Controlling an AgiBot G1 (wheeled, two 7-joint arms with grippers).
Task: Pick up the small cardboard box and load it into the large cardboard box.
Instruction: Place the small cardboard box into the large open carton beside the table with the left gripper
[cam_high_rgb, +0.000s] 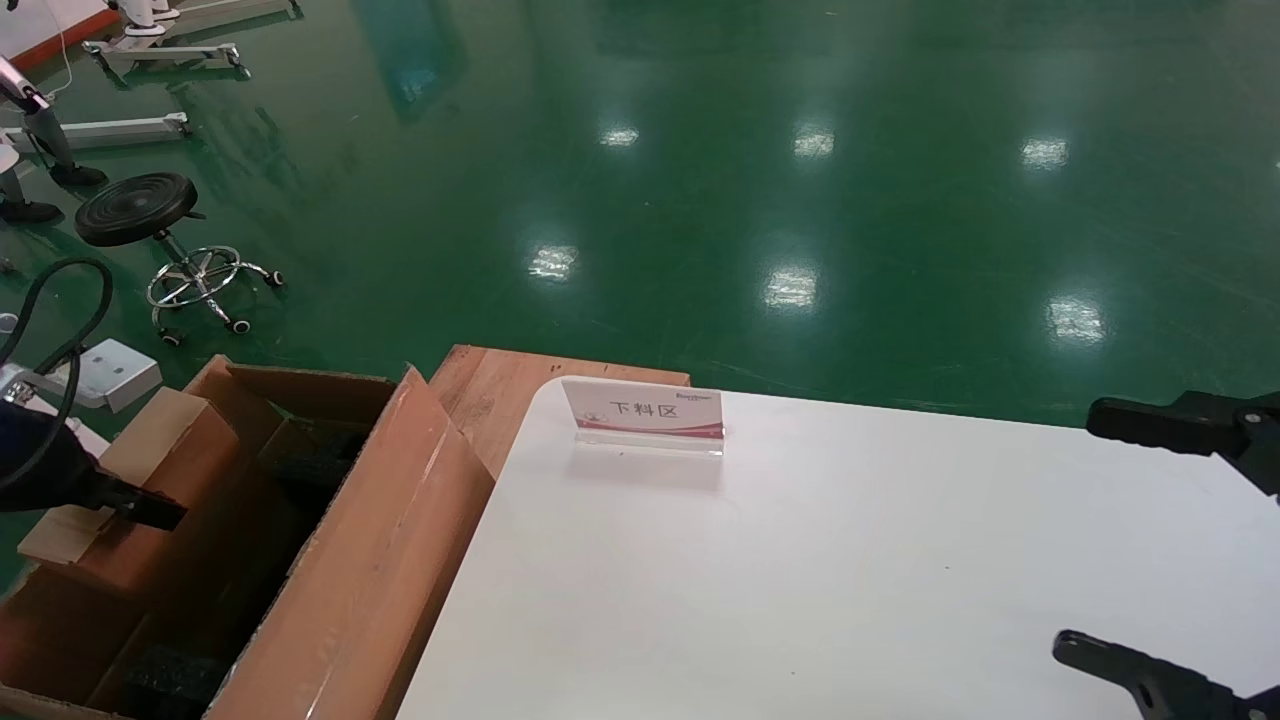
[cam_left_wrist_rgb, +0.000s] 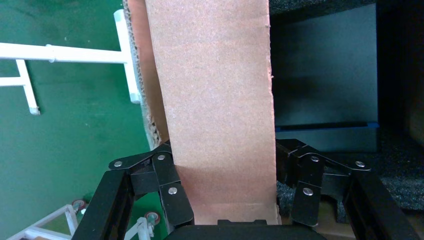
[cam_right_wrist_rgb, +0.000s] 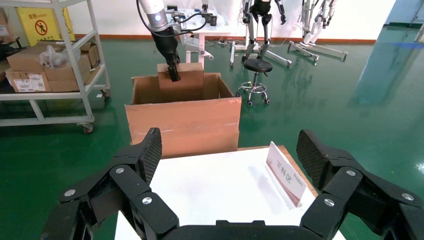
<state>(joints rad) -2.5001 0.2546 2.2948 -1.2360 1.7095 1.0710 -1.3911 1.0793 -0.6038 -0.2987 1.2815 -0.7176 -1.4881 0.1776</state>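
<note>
My left gripper (cam_high_rgb: 135, 507) is shut on the small cardboard box (cam_high_rgb: 150, 470), a reddish-brown carton with a paler tan strip. It holds the carton partly down inside the open top of the large cardboard box (cam_high_rgb: 390, 540), near the wall farthest from the table. In the left wrist view the small cardboard box (cam_left_wrist_rgb: 215, 100) fills the gap between the fingers (cam_left_wrist_rgb: 172, 192), with dark foam (cam_left_wrist_rgb: 395, 185) at the bottom of the big carton. The right wrist view shows the small box (cam_right_wrist_rgb: 187, 82) poking above the large box (cam_right_wrist_rgb: 182, 125). My right gripper (cam_high_rgb: 1080, 532) hangs open over the table's right side.
A white table (cam_high_rgb: 800, 580) carries a small acrylic sign (cam_high_rgb: 645, 412) at its far edge. A wooden board (cam_high_rgb: 490, 385) lies between table and carton. A black stool (cam_high_rgb: 140, 208) stands on the green floor behind. A shelf cart (cam_right_wrist_rgb: 50, 65) stands beyond the big carton.
</note>
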